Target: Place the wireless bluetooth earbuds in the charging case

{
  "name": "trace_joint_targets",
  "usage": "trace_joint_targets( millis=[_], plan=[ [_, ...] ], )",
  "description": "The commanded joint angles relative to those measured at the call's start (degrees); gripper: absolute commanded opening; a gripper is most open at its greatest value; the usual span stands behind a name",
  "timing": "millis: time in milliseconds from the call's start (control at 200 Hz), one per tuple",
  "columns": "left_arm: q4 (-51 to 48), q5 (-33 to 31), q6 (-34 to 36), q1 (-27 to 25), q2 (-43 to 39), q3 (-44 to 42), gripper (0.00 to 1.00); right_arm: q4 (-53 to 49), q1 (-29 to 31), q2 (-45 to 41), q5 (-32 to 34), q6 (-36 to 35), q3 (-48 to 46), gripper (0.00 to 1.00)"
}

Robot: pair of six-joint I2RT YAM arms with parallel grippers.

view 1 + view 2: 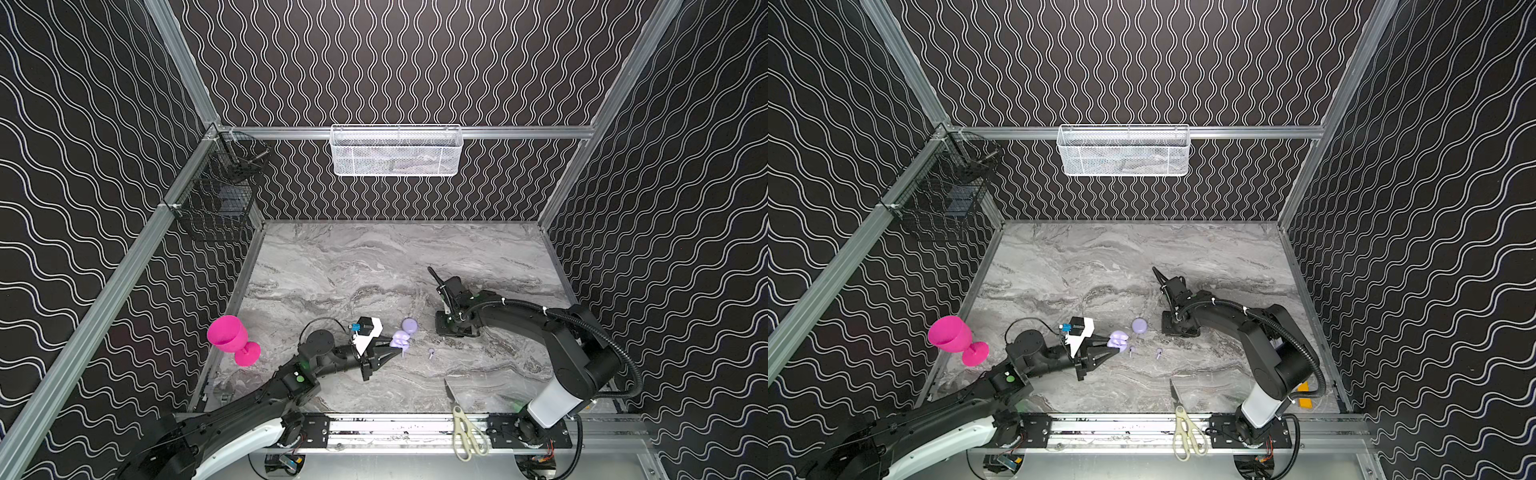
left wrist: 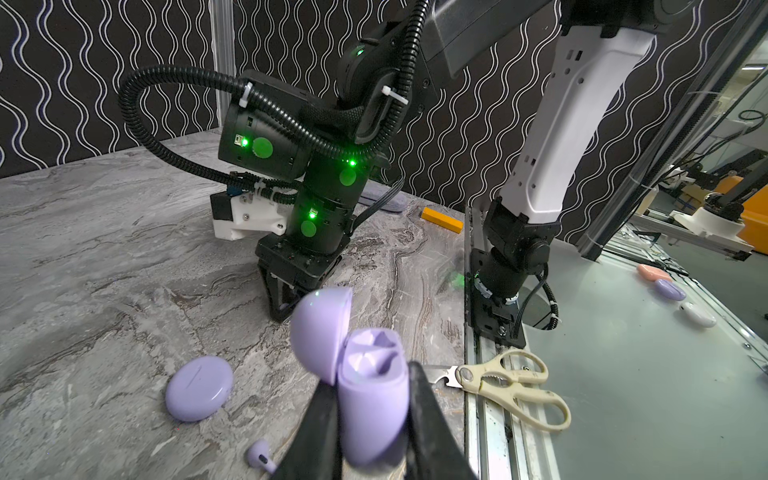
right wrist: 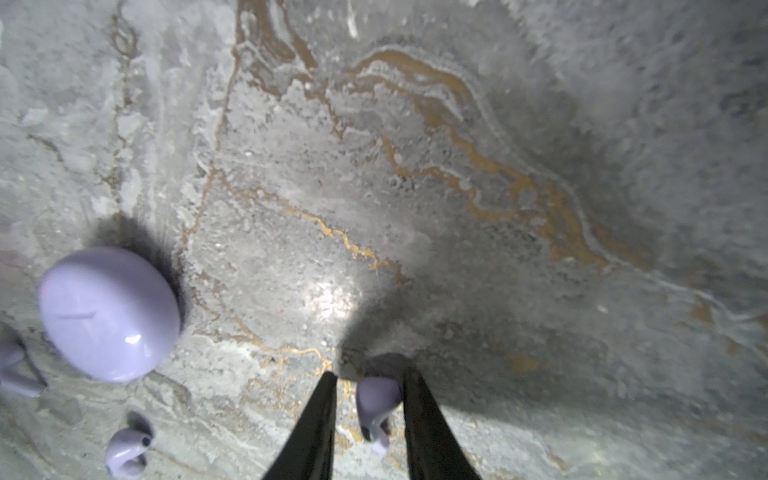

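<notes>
Tabletop grey marbled; case lavender; earbuds beside case lavender; goblet left of case pink; scissors cream; walls black, white waves.

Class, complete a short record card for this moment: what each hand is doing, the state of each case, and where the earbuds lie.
left hand: shut on the open case, lid swung back
right hand: open, fingers either side of one earbud on the table
closed case: on the table, between the two hands
left loose earbud: on the table, by the open case
right loose earbud: on the table, apart from both hands
scissors: at the front edge
</notes>
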Motion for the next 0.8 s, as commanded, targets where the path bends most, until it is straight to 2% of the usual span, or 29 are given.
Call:
trace_joint_targets(
  millis=[0,185,335,410,796],
  plan=[
    [0.98,0.23,0.97,-0.01,0.15,0.41,0.15,-1.08,0.08,0.34,0.95,-0.05,-0.52,0.29],
    [0.72,0.08,1.07,0.0,0.02,0.41,0.15,-1.46,0.08,0.03,1.21,-0.51,-0.96,0.27],
    [0.72,0.14,1.07,-0.01,0.09,0.4,0.15,-2.27,0.43,-0.91,1.87,-1.76,-0.81,0.41],
    [0.9,0.23,1.07,0.01,0.33,0.49,0.15,-2.49,0.43,-1.47,1.84,-2.87,-0.57,0.44],
    [0.63,0.1,1.16,-0.01,0.45,0.49,0.15,-4.64,0.69,-0.8,2.21,-10.0,2.28,0.43]
  ],
)
